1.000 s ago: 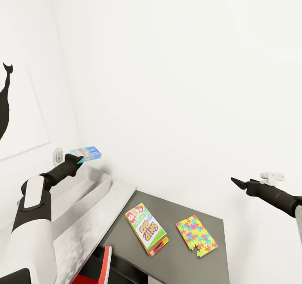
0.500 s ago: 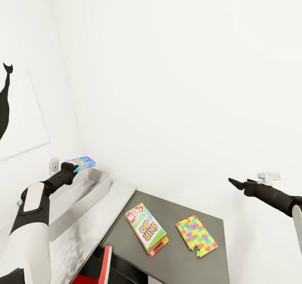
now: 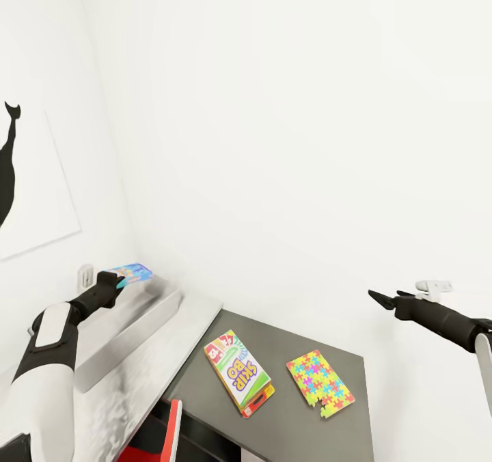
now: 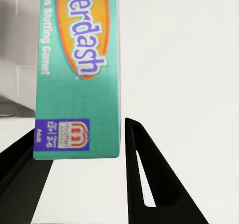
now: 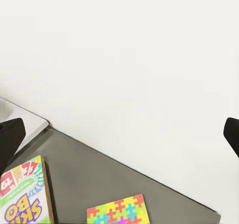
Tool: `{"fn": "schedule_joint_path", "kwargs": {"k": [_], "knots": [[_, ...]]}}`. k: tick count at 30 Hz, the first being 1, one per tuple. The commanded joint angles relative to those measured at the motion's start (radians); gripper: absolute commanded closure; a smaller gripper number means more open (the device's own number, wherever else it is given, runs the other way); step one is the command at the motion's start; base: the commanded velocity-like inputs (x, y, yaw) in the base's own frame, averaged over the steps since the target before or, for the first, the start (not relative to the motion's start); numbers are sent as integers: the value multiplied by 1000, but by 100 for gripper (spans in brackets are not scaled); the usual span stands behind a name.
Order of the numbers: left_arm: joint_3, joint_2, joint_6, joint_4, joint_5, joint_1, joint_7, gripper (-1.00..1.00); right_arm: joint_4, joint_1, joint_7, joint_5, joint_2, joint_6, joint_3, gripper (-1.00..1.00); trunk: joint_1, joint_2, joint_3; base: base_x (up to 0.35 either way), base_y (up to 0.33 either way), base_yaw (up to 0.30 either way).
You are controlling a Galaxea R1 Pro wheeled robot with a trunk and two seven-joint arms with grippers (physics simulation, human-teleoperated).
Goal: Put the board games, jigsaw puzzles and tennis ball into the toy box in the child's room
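The left gripper is seen clamped on one end of a small blue-and-teal printed board game box, which is held in the air above the far end of the shallow light-grey toy box with sloping sides. In the left wrist view the box's teal face is gripped between the two black fingers. The bin rests on the light-grey part of the L-shaped table, close to the white corner walls; a small wall socket sits just beside the held box. On the adjoining dark-grey section, a long white-red-green "Skip-Bo" box and a thin multicoloured jigsaw puzzle sheet lie flat, near each other but apart. The right gripper is raised in open air beyond the table's edge, well apart from both, its jaws spread and empty. A black silhouette picture hangs on the left wall.
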Motion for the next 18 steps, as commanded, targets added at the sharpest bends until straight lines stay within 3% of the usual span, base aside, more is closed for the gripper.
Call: {"fn": "schedule_joint_path", "kwargs": {"k": [1,11,18], "knots": [[2,1,5,3,12,-1,9,100,0,-1,9,-6,0,8,-1,-100,0,-1,-1,0,0,0],[2,21,3,33,12,-4,12,100,0,-1,38,-5,0,8,-2,-100,0,-1,-14,0,0,0],[0,49,5,66,11,-21,19,100,0,-1,41,-5,0,8,-2,-100,0,-1,-25,0,0,0]]}}
